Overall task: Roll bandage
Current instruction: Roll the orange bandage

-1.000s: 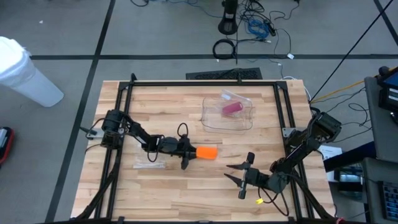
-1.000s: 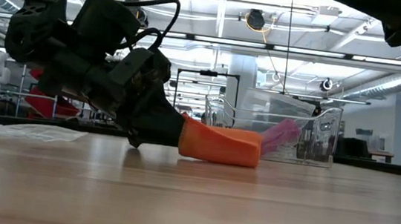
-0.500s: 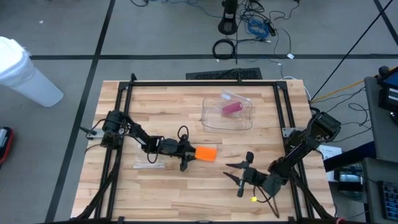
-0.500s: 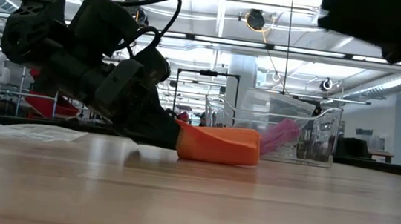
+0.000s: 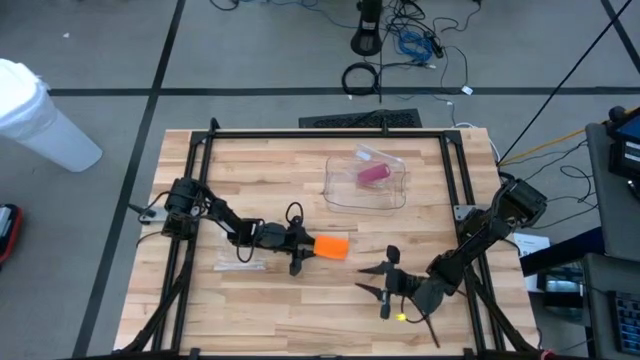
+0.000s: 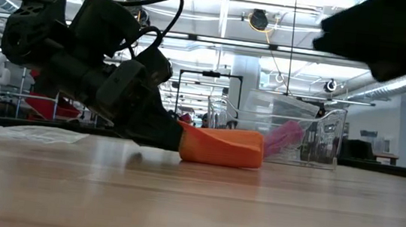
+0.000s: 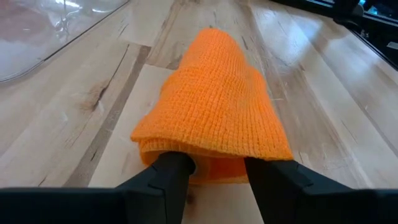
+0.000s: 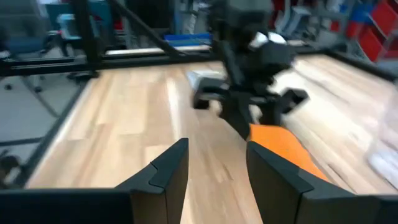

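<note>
Lying flat on the surface point(image 5: 250, 180), the orange bandage point(image 5: 331, 245) has its long axis in line with the left arm, its near end at the left tool point(image 5: 305, 247) and its far end pointing away toward the right arm. In the left wrist view the fingers point(image 7: 168, 177) stand apart with their tips tucked inside that open near end, under its upper layer, so I judge they sit within it rather than clamp it. The clear tray point(image 5: 366, 181) with a pink thing inside sits beyond the bandage, well apart from it. The right tool point(image 5: 381, 282) hovers near the bandage's far end, on the side away from the tray, prongs spread and empty. The left arm is the nearer one, so any rolling probably starts from its end.
</note>
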Controlling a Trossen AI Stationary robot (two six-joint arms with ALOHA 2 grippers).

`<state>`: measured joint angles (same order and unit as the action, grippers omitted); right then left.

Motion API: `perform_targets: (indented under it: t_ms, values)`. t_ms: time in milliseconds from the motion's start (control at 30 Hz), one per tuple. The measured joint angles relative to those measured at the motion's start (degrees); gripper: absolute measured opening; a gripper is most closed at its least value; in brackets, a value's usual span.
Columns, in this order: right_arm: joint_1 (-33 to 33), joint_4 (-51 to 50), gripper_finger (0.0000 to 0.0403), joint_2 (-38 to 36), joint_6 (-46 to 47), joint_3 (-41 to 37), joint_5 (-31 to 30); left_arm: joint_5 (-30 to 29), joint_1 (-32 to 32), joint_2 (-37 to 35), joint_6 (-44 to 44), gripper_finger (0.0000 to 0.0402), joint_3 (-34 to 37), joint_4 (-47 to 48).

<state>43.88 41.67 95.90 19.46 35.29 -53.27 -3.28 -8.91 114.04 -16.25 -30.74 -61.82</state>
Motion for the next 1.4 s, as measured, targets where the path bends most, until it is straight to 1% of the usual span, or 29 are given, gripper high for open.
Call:
perform_targets:
  t_ms: [67, 133, 200, 300, 433, 500, 600, 667, 733, 833, 967, 1067, 1200, 1300, 1400]
  values:
    - [-0.5, -1.9, 0.0146, 0.0, 3.1, 0.0, -0.2, -0.2, -0.2, 0.0, -0.8, 0.0162, 0.0, -0.1]
    - [-0.8, -1.5, 0.0146, 0.0, 3.7, 0.0, 0.3, -0.2, -0.2, 0.0, -3.6, 0.0162, 0.0, -0.7]
    - [-0.8, 0.6, 0.0146, 0.0, 1.7, 0.0, 1.2, 0.0, -0.1, -0.2, -5.7, 0.0162, 0.2, -1.7]
    - [-0.8, 4.0, 0.0146, 0.0, -2.3, 0.0, 1.4, 2.9, 0.0, -1.6, -5.7, 0.0162, 1.5, -5.2]
    - [-0.8, 3.5, 0.0149, 0.0, -3.6, 0.0, 1.3, 6.1, -0.1, -5.0, -5.4, 0.0162, 4.6, -9.6]
    - [-0.8, 5.5, 0.0158, 0.0, -3.6, -0.1, 3.6, 7.6, -0.1, -6.8, -3.5, 0.0162, 5.7, -9.7]
    - [-0.8, 15.1, 0.0181, 0.0, -9.6, 0.0, 8.1, 7.9, -0.3, -8.2, 0.8, 0.0162, 7.0, -9.7]
    - [-0.7, 18.2, 0.0201, 0.0, -13.4, 0.0, 8.6, 7.8, -0.7, -8.3, 1.9, 0.0162, 7.1, -9.6]
    - [-1.1, 17.3, 0.022, 0.0, -14.1, 0.0, 7.1, 7.5, -1.0, -8.3, 1.7, 0.0162, 7.1, -9.6]
    - [-2.8, 13.8, 0.0245, 0.2, -10.6, 0.0, 5.2, 7.2, -1.5, -8.3, 1.7, 0.0162, 7.1, -9.7]
    - [-5.3, 13.9, 0.0262, 1.2, -9.6, 0.0, 5.2, 7.1, -1.8, -8.3, 1.7, 0.0162, 7.1, -10.6]
    - [-6.6, 14.5, 0.0264, 2.4, -8.4, 0.0, 5.3, 7.6, -2.0, -8.3, 1.6, 0.0162, 7.1, -13.0]
    - [-7.5, 20.5, 0.0261, 4.5, -6.5, -0.1, 7.8, 9.1, -2.9, -8.3, 0.5, 0.0162, 7.1, -14.5]
    - [-8.3, 21.2, 0.0261, 6.1, -1.9, -1.3, 9.8, 9.1, -2.8, -8.3, 0.1, 0.0162, 7.1, -14.3]
    - [-8.4, 22.2, 0.0261, 8.5, 3.8, -2.8, 9.9, 8.8, -2.7, -8.3, 0.0, 0.0162, 7.1, -14.2]
